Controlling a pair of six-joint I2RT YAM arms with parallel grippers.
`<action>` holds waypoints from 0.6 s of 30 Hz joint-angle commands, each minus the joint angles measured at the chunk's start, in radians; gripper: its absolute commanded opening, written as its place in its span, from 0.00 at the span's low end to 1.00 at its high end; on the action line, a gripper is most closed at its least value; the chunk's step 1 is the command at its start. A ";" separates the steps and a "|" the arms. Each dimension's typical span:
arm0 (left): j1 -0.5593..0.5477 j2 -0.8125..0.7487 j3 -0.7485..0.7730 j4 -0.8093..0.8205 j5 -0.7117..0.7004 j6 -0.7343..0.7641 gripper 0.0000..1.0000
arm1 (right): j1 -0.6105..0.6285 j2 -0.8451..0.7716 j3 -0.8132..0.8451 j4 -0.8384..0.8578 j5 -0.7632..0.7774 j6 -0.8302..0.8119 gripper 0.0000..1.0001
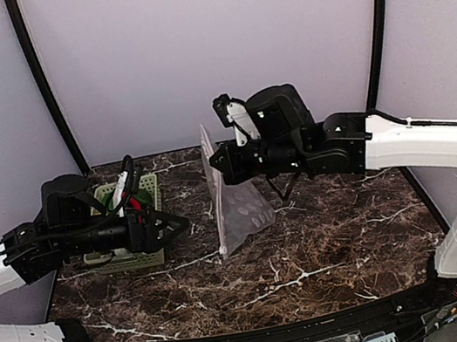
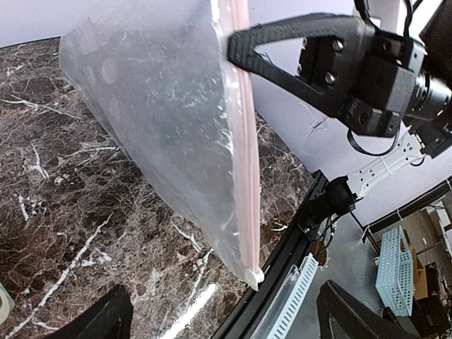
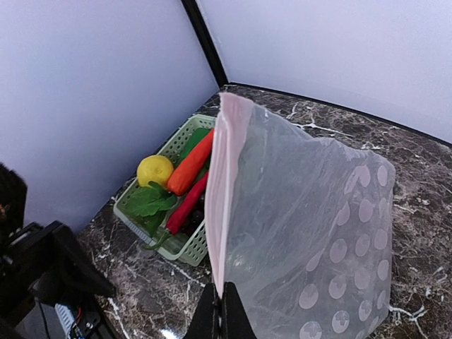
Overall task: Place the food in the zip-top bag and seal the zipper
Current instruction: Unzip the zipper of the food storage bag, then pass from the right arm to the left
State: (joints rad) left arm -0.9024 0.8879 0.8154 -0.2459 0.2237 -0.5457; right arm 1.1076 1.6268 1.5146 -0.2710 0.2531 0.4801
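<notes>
Top view, clear white-dotted plastic zip-top bag upright mid-table, right gripper clamped on its pink zipper edge, left wrist view, left gripper spread wide, empty, right wrist view, round yellow lemon, long red chili pepper in pale green mesh basket at left.

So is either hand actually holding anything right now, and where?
The right hand pinches the zip-top bag by its pink zipper edge; the left hand is empty.
</notes>
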 commanded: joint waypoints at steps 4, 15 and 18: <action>0.002 0.029 0.063 0.047 0.008 -0.132 0.91 | 0.005 -0.134 -0.188 0.225 -0.297 -0.049 0.00; 0.034 0.030 0.039 0.194 -0.033 -0.221 0.86 | 0.075 -0.086 -0.251 0.311 -0.400 -0.017 0.00; 0.055 0.036 0.030 0.201 -0.015 -0.244 0.81 | 0.089 -0.079 -0.255 0.316 -0.393 -0.014 0.00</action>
State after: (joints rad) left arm -0.8734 0.9169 0.8562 -0.0860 0.2008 -0.7525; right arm 1.1763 1.5326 1.2705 -0.0086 -0.1242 0.4572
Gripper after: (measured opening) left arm 0.833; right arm 0.006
